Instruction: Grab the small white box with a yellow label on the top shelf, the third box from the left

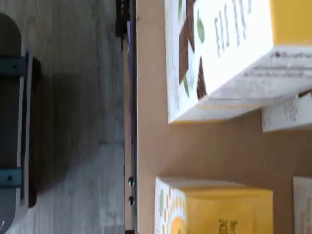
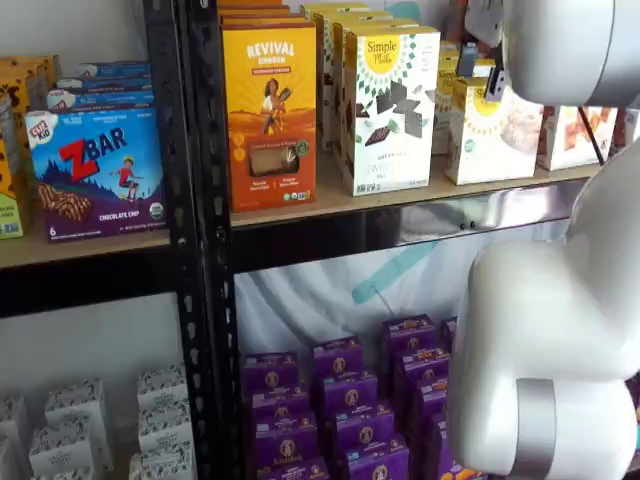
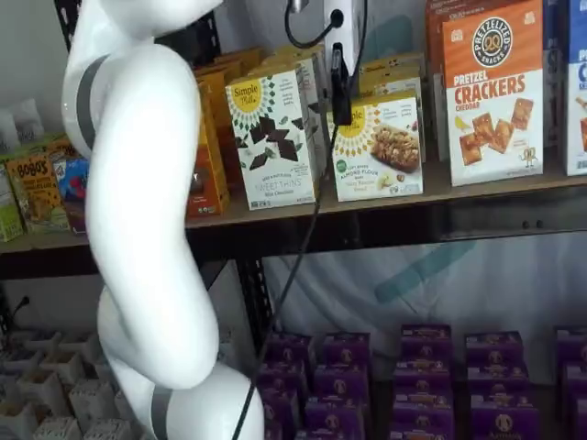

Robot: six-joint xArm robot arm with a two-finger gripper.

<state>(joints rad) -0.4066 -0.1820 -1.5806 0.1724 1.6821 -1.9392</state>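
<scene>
The small white box [image 3: 378, 147] has a yellow round logo and a pale baked-goods picture. It stands on the top shelf [image 3: 477, 190], between a taller white carton [image 3: 272, 137] with dark shapes and an orange-and-white crackers carton [image 3: 492, 92]. My gripper [image 3: 341, 115] hangs from above, with black fingers side-on before the box's upper left corner; no gap shows. In a shelf view the box [image 2: 495, 135] is partly hidden by my white arm. The wrist view shows its yellow top [image 1: 219, 209] and the taller carton [image 1: 219, 58].
An orange Revival box [image 2: 268, 115] stands left of the taller carton. A blue ZBar box [image 2: 95, 170] sits on the neighbouring board. Purple boxes [image 3: 413, 376] fill the lower level. My white arm [image 3: 147, 211] stands in front of the shelves. A black cable [image 3: 298, 247] hangs down.
</scene>
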